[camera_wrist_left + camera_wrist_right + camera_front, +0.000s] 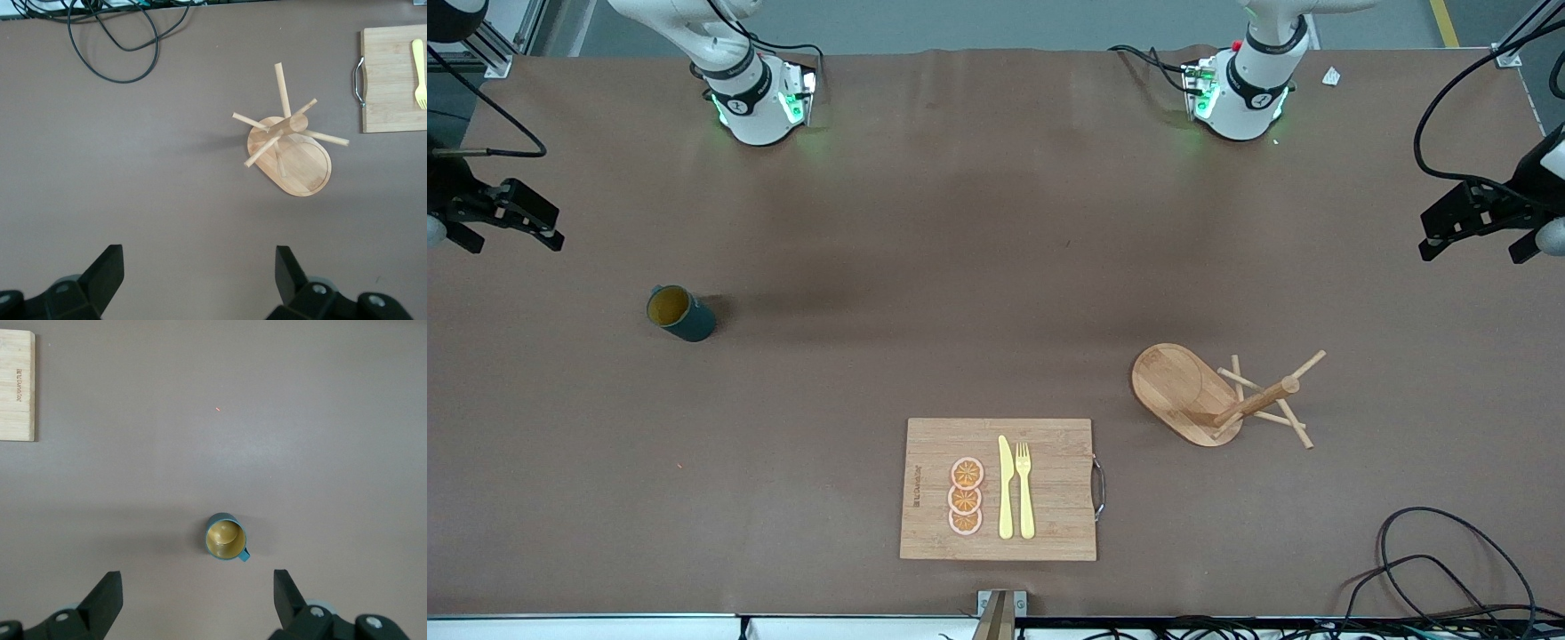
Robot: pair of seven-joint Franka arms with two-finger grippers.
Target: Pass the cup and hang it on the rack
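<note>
The teal cup (680, 313) stands upright on the table toward the right arm's end, its yellow inside showing. My right gripper (516, 236) hangs open and empty high over that end of the table. In the right wrist view the cup (225, 537) lies on the table below and just ahead of the open gripper (197, 593). The wooden rack (1209, 396) stands toward the left arm's end, nearer to the front camera than the cup. My left gripper (1469, 247) is open and empty high over that end. The left wrist view shows the rack (290, 150) ahead of the gripper (200, 273).
A bamboo cutting board (1049, 524) with orange slices, a yellow knife (1006, 489) and a yellow fork (1024, 489) lies near the front edge, mid-table. Black cables (1449, 569) coil at the front corner by the left arm's end.
</note>
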